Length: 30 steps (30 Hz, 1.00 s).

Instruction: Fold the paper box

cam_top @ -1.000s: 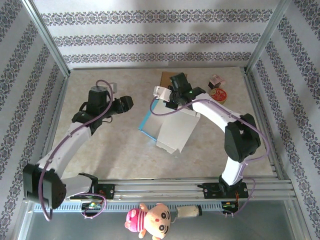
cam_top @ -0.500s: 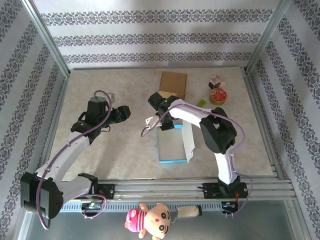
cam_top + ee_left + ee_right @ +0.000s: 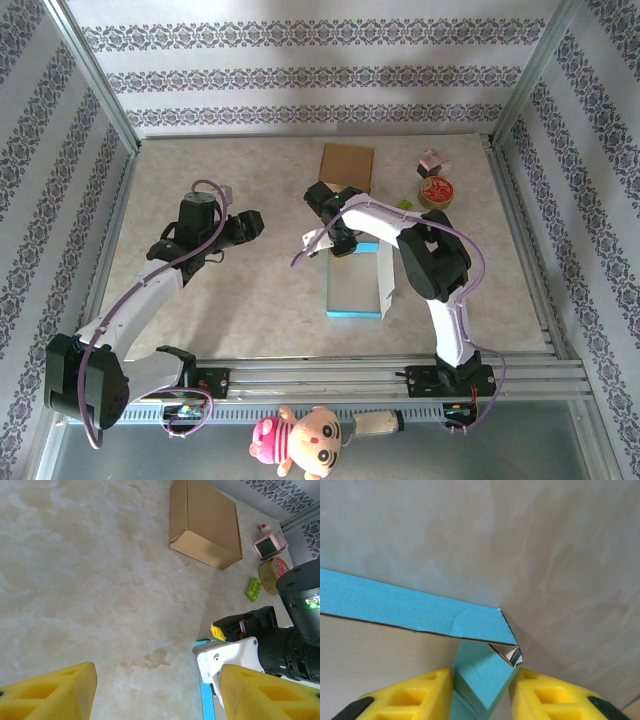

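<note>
While the left gripper [image 3: 252,226] hangs wide open and empty, the flat white-and-blue paper box [image 3: 352,285] lies just nearside of the brown cardboard box [image 3: 347,165]. The right gripper [image 3: 482,675] straddles its blue flap [image 3: 475,660], jaws partly apart.

Paper box [image 3: 352,285] flatter, right gripper [image 3: 482,695] wider.

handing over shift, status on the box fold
Left gripper open, empty. Right gripper straddling blue end flap of paper box, grip unclear. Box lies on table; brown carton apart behind it.
</note>
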Available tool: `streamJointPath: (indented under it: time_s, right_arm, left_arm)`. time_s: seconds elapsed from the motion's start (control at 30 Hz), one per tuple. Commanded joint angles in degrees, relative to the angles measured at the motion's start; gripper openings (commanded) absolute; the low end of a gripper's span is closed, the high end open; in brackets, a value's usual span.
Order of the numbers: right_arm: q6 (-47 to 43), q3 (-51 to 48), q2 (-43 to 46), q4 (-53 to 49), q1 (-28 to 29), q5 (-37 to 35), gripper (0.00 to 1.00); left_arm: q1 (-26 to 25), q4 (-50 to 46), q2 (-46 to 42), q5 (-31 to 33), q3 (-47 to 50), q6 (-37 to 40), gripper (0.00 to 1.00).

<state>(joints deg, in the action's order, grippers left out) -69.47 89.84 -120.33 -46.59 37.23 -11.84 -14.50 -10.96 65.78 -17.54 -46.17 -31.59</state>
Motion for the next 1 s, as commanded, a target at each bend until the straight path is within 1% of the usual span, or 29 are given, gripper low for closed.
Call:
streamJointPath:
  time_s: [0.0,0.03,0.1,0.13,0.2,0.27,0.33,0.4,0.53,0.6,0.7,0.8,0.9,0.97]
  right_arm:
    - [-0.4,0.5,-0.6,-2.8,-0.6,-5.2,0.42]
    - [-0.3,0.5,-0.6,-3.0,-0.5,-5.9,0.42]
    - [0.5,1.2,-1.3,-3.1,-0.8,-7.4,0.36]
    - [1.1,1.6,-1.7,-3.0,-1.0,-7.3,0.31]
    - [2.6,3.2,-3.2,-4.1,-1.4,-6.9,0.15]
    - [3.4,4.0,-4.4,-4.8,-1.5,-6.7,0.06]
    - [3.9,3.9,-4.8,-4.2,-1.4,-4.8,0.05]
    - [5.0,3.8,-5.5,-3.6,-1.4,-3.4,0.01]
    - [7.5,3.1,-5.1,-2.0,-1.7,-0.5,0.00]
    - [9.5,2.1,-3.1,-0.2,-1.6,3.1,0.00]
    - [13.5,0.6,0.4,4.1,-1.2,8.7,0.00]
    - [16.9,-2.2,3.3,9.9,-1.1,14.4,0.00]
    - [19.7,-2.8,3.7,11.8,-0.3,16.1,0.00]
    - [21.7,-2.3,3.5,11.7,0.1,18.4,0.00]
  left_arm:
    - [0.2,2.3,-0.6,-0.7,-0.1,-0.5,0.66]
    - [0.1,2.3,-0.7,-0.6,-0.2,-0.5,0.66]
    - [0.1,2.6,-0.9,-0.6,-0.1,-0.5,0.66]
    - [0.1,2.6,-1.0,-0.7,0.0,-0.6,0.66]
    - [0.1,3.1,-1.2,-1.0,0.2,-0.8,0.66]
    - [0.2,3.0,-1.4,-1.1,0.2,-0.9,0.66]
    - [0.1,2.9,-1.4,-1.1,0.3,-0.8,0.66]
    - [0.2,2.9,-1.3,-1.5,0.6,-1.1,0.66]
    - [-0.1,3.8,-1.2,-3.4,2.6,-3.4,0.65]
    - [-0.8,5.2,-1.2,-4.8,4.8,-5.2,0.60]
    - [-4.0,8.4,-0.4,-4.7,8.3,-5.8,0.52]
    - [-7.5,12.3,2.1,-3.4,11.2,-7.0,0.47]
    - [-10.3,17.4,6.7,-3.4,13.2,-12.9,0.40]
    - [-12.5,22.5,10.4,-4.6,13.9,-15.7,0.39]
